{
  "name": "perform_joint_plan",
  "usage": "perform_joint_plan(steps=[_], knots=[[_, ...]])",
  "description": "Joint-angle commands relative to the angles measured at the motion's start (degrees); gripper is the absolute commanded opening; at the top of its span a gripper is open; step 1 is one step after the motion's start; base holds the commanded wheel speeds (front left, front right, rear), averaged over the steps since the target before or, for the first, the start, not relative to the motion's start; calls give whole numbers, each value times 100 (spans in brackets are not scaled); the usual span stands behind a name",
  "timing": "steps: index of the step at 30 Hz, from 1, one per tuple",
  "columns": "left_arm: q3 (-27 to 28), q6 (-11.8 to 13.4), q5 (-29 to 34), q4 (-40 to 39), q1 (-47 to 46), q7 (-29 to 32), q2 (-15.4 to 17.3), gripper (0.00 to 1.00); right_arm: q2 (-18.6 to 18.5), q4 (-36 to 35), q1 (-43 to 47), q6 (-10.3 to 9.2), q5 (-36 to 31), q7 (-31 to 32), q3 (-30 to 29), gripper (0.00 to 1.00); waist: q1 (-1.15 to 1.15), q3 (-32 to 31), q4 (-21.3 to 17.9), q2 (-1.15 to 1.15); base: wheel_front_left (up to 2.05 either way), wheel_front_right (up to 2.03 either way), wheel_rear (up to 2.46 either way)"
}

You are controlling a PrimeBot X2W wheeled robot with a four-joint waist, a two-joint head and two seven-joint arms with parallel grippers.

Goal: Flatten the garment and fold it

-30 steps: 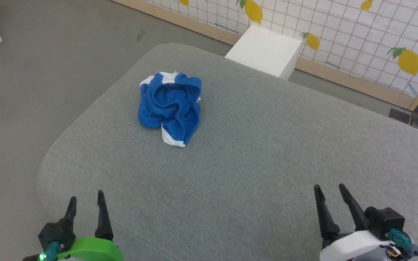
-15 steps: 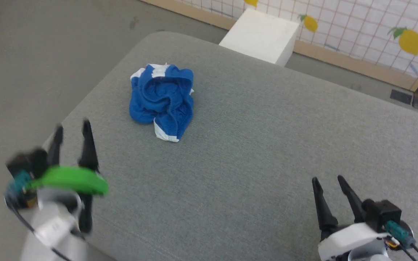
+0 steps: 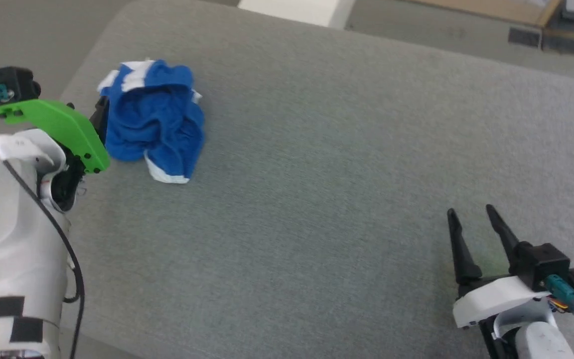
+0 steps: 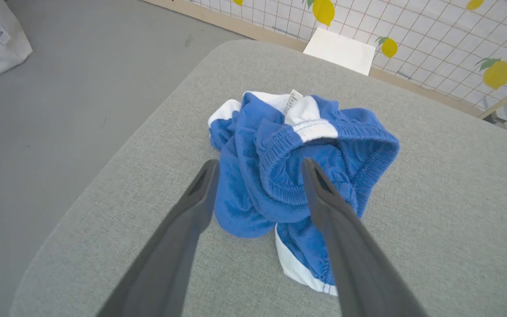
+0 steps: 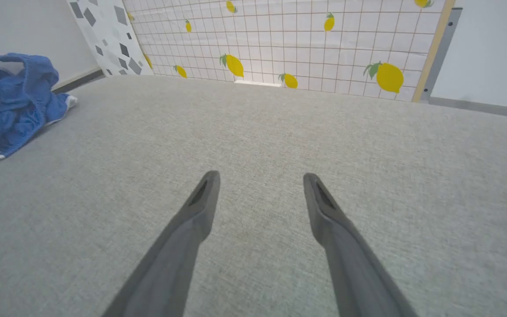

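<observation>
Garment (image 3: 155, 117) lies crumpled near grey cushion's (image 3: 317, 174) far-left corner, looks soft, light, limp; left gripper (image 4: 260, 164) hovers over it, jaws wide, empty; right gripper (image 3: 470, 209) likewise, well apart; likely best pinched at elastic waistband (image 4: 280, 147).

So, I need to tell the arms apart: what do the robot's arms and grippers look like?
The left gripper and right gripper each have two long, dark, tapering fingers. The left wears a green plate, on a pale grey forearm with black square marks and a black cable. The right wears a white plate. Each carries a black block with a teal connector.
</observation>
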Motion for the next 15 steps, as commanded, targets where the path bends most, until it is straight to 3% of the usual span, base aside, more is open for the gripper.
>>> perform_joint_plan(steps=[1, 7, 15], knots=[[-102, -37, 36, 212, -171, 158, 75, 100, -7, -109, 6, -9, -68, 48, -43, 100, 0, 558, -512, 0, 0, 0, 0], [-322, -1, 245, 893, -553, 264, 227, 100, -7, -505, 55, -9, -152, 205, -107, 100, 0, 824, -718, 0, 0, 0, 0], [-446, 262, 423, 1546, -806, -27, 282, 100, -7, -815, 197, -9, -187, 341, -96, 100, 0, 1053, -785, 0, 0, 0, 0]])
